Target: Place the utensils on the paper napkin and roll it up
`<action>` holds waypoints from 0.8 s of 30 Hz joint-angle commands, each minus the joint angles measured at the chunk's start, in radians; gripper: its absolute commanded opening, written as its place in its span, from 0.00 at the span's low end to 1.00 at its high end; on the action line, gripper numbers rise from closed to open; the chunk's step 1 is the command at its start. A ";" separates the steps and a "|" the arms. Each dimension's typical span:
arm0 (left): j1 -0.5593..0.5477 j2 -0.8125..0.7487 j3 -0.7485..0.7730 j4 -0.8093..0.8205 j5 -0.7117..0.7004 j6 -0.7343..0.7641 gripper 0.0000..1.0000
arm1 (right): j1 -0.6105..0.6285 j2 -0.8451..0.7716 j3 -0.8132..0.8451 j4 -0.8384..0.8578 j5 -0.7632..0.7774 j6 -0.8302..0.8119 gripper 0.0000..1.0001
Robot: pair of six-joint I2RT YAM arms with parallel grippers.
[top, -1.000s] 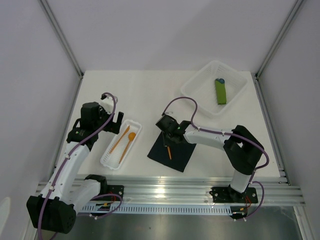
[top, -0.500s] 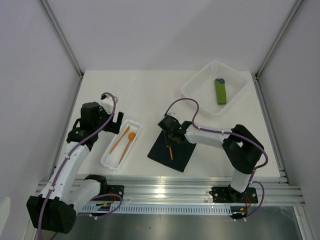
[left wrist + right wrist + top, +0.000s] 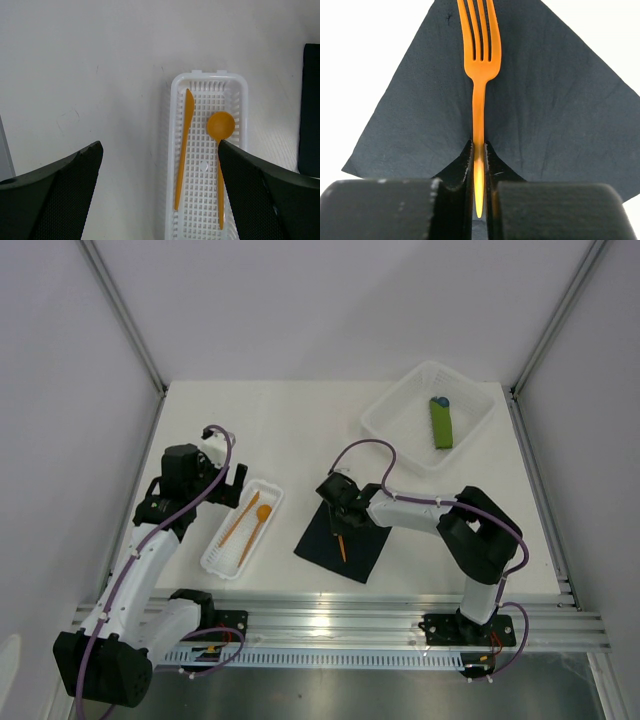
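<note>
The black paper napkin lies flat near the table's front middle; it fills the right wrist view. My right gripper is shut on the handle of an orange fork, whose tines point away over the napkin; the fork lies along the napkin. An orange knife and a round-bowled orange spoon lie in a narrow white mesh tray, seen also in the top view. My left gripper hovers open above that tray's far end, holding nothing.
A large white basket at the back right holds a green rolled bundle with a blue tip. White walls and metal posts close in the table. An aluminium rail runs along the near edge.
My right gripper has shifted slightly with the fork over the napkin, and the right arm's elbow has moved a little left. The left arm has not moved.
</note>
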 commanded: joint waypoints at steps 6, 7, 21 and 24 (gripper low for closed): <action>0.013 0.001 0.015 0.006 0.023 0.015 1.00 | -0.002 0.005 0.003 0.009 0.000 -0.018 0.06; 0.013 0.005 0.016 0.004 0.021 0.015 0.99 | -0.002 -0.001 0.006 0.005 0.001 -0.018 0.06; 0.013 0.005 0.021 0.001 0.030 0.015 1.00 | 0.027 -0.029 0.048 -0.014 0.029 -0.047 0.06; 0.013 0.004 0.018 0.001 0.030 0.017 0.99 | 0.027 -0.023 0.045 -0.001 0.017 -0.051 0.06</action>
